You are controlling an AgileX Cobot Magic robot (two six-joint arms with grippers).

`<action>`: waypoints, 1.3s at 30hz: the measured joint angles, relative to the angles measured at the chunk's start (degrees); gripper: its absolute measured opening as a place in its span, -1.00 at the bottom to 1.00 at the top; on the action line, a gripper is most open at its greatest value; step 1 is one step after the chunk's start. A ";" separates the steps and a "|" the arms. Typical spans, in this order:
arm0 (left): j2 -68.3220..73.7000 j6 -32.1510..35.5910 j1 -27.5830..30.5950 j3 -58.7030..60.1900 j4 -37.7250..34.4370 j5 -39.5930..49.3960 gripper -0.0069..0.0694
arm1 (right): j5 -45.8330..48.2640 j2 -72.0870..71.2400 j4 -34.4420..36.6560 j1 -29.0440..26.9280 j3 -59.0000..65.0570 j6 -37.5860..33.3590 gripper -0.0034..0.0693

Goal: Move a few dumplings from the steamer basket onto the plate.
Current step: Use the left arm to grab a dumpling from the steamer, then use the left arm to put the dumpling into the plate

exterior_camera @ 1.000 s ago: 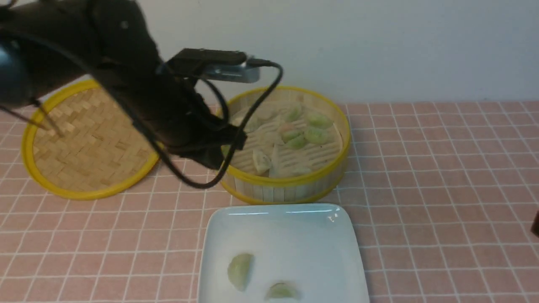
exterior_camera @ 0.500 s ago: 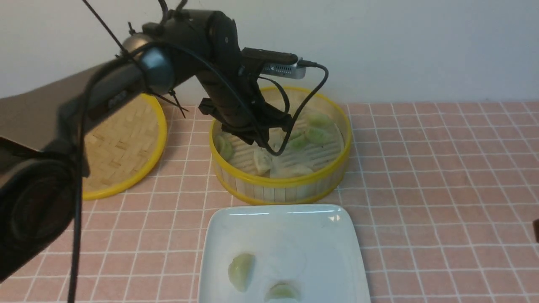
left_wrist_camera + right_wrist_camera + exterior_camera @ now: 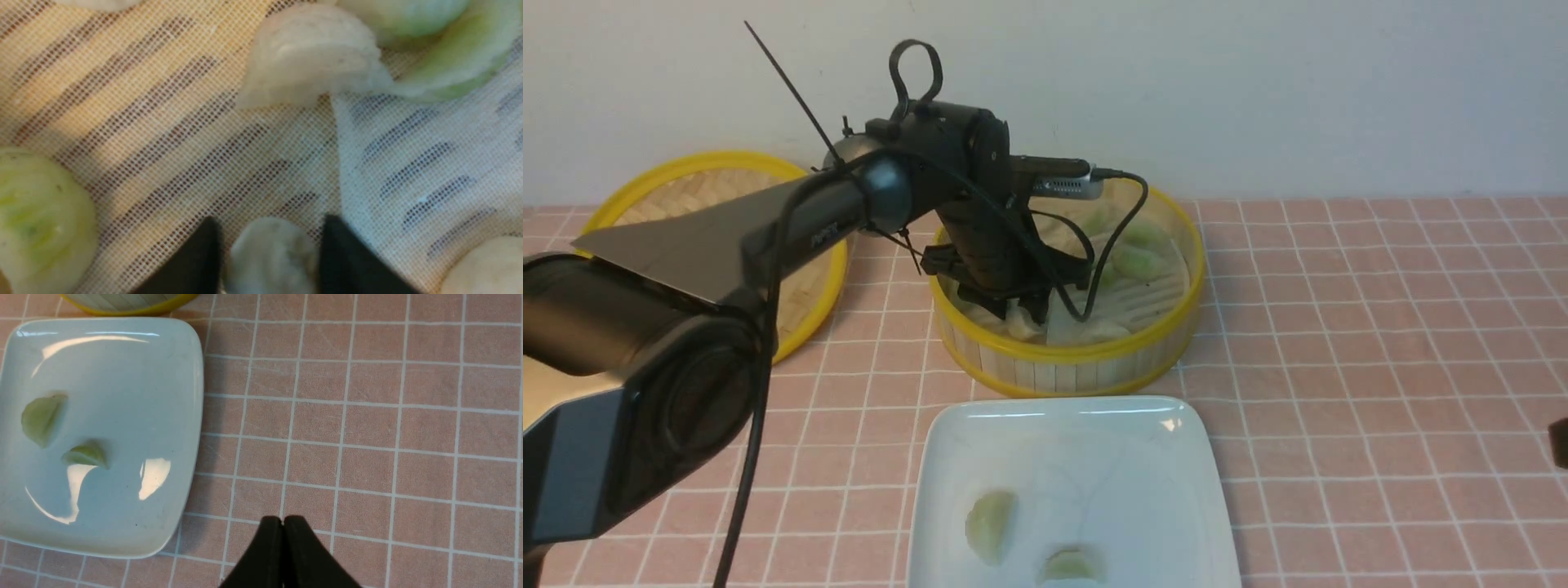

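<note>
The steamer basket (image 3: pixel 1078 357) stands behind the plate (image 3: pixel 1070 433) and holds several dumplings (image 3: pixel 1139 261). My left gripper (image 3: pixel 1023 314) is down inside the basket's near left part. In the left wrist view its black fingers (image 3: pixel 196 261) are open and straddle a whitish dumpling (image 3: pixel 271 257) on the mesh liner, with thin gaps at each side. Other dumplings (image 3: pixel 310 53) lie around. Two green dumplings (image 3: pixel 991 523) lie on the plate, also seen in the right wrist view (image 3: pixel 41 416). My right gripper (image 3: pixel 282 518) is shut and empty over the tablecloth right of the plate (image 3: pixel 122 375).
A flat woven-bamboo disc with a yellow rim (image 3: pixel 686 184) lies at the back left, partly behind my left arm. A pink checked cloth (image 3: pixel 1380 327) covers the table. A pale wall stands behind the basket.
My left arm swung right from beside the basket and went down into it; its fingers now stand around a dumpling. The plate and its two dumplings have not moved.
</note>
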 joint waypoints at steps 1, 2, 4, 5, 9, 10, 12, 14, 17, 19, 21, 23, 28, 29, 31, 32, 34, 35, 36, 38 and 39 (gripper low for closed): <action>0.00 0.23 0.00 -0.42 0.00 0.66 -0.34 | 0.00 0.00 0.11 0.00 0.00 -0.31 -0.93; -0.16 0.61 0.00 -0.92 0.00 1.21 -0.34 | 0.00 0.00 0.17 0.00 0.00 -0.36 -0.93; -1.20 1.30 -0.02 -3.05 0.00 4.36 -0.43 | 0.06 0.00 0.30 0.00 0.00 -0.49 -0.93; -2.01 1.37 -0.02 -4.24 0.19 6.16 -0.43 | 0.21 0.00 0.46 0.00 0.00 -0.49 -0.93; -6.92 2.20 -0.02 -8.46 0.33 14.00 -0.43 | 0.62 0.00 1.49 0.00 0.00 -0.54 -0.93; -8.37 2.70 -0.02 -8.94 0.33 15.32 -0.43 | 0.63 0.00 1.74 0.00 0.00 -0.55 -0.93; -11.52 3.62 -0.02 -9.49 0.33 16.81 -0.43 | 0.63 0.00 2.19 0.00 0.00 -0.73 -0.93; -15.37 4.30 -0.45 -8.37 0.26 17.45 -0.43 | 0.63 0.00 2.88 0.00 0.00 -0.93 -0.93; -20.98 4.57 -2.22 -1.36 -0.01 17.50 -0.43 | 0.63 0.00 3.01 0.00 0.00 -0.93 -0.93; -22.75 4.64 -3.71 2.47 -0.03 17.50 -0.43 | 0.63 0.00 3.13 0.00 0.00 -0.93 -0.93; -25.01 4.69 -6.44 10.21 -0.23 17.52 -0.43 | 0.77 0.00 3.24 0.00 0.00 -0.94 -0.93; -25.61 4.47 -8.92 16.86 -0.77 17.43 -0.43 | 0.89 0.00 3.24 0.00 0.00 -0.99 -0.93; -23.48 4.05 -12.49 25.19 -1.35 12.07 -0.43 | 0.89 0.00 3.45 0.00 0.00 -2.40 -0.93; -22.85 4.05 -12.63 25.48 -1.35 11.28 -0.43 | 0.83 0.00 3.63 0.00 0.00 -2.54 -0.93; -22.15 4.05 -12.69 25.53 -1.35 10.59 -0.43 | 0.83 0.00 3.80 0.00 0.00 -2.63 -0.93; -21.39 4.11 -12.69 25.53 -1.29 9.74 -0.43 | 0.41 0.00 3.90 0.00 0.00 -2.67 -0.93; -20.83 4.15 -12.69 25.53 -1.25 9.45 -0.38 | -0.36 0.00 4.08 0.00 0.00 -2.90 -0.93; -20.74 4.24 -12.69 25.53 -1.25 9.45 -0.36 | -0.52 0.00 4.08 0.00 0.00 -2.97 -0.93; -20.56 4.29 -12.69 25.53 -1.25 9.45 -0.25 | -1.06 0.07 4.33 0.00 0.00 -3.43 -0.93; -20.49 4.29 -12.69 25.53 -1.23 9.19 -0.05 | -1.77 0.58 4.68 0.00 -0.25 -4.65 -0.93; -20.49 4.29 -12.69 25.23 -1.18 9.19 0.09 | -1.83 1.64 5.31 0.00 -1.09 -5.68 -0.93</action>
